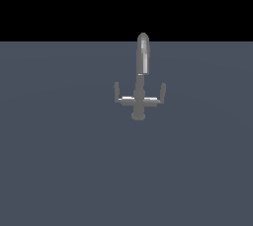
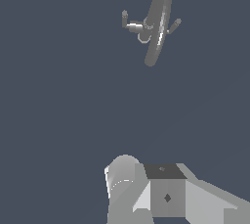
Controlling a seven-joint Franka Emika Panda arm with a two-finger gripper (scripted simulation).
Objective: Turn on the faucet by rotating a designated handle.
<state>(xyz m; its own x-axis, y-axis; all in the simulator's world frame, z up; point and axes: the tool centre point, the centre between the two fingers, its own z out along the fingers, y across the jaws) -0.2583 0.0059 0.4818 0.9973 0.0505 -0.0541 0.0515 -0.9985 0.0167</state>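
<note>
Exterior view: the faucet stands upright and alone on the flat grey table, a little toward the exterior view's right of centre, spout tall and rounded, base round. A crossbar runs through its stem and carries two levers. The handle is the arm on the exterior view's left, thin and L-shaped, ending in a short, straight, slim upturned tip; its twin lever on the other side ends in a thicker tip that leans outward.

Wrist view: the faucet lies well ahead of the arm, with the handle apart from any contact. Part of the robot's grey body fills the foreground; the gripper itself is not clearly shown, so its opening cannot be told.

Handling, as judged: rigid metal, fixed at the base, smooth and probably slippery. The lever should pivot, not lift. A push or pinch at the upturned tip, farthest from the stem, would give the best leverage.
</note>
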